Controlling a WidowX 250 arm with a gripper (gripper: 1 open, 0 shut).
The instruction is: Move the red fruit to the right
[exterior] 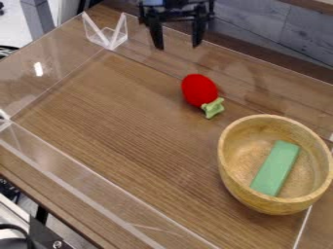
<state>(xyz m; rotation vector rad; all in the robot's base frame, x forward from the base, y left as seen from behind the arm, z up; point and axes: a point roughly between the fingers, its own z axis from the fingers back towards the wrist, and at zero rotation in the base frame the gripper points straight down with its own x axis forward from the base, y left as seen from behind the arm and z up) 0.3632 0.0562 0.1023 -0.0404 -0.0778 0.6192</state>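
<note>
One red fruit (198, 89), upper centre of tabletop (117, 126), nothing gripping it; tool (177, 37) above, prongs apart. Wooden bowl (247, 182) lower right; bare wood at left.

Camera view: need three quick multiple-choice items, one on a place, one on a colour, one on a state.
1. Where is the small red toy strawberry?
A in the bowl
B on the wooden table
C between the jaws

2. What colour is the flat rectangular block in the round wooden bowl?
A green
B blue
C yellow

3. The black gripper is:
A shut on the strawberry
B open and empty
C shut on the block

Key: B, it lies on the wooden table; A, plainly green; B, jaws spread above the strawberry.
</note>
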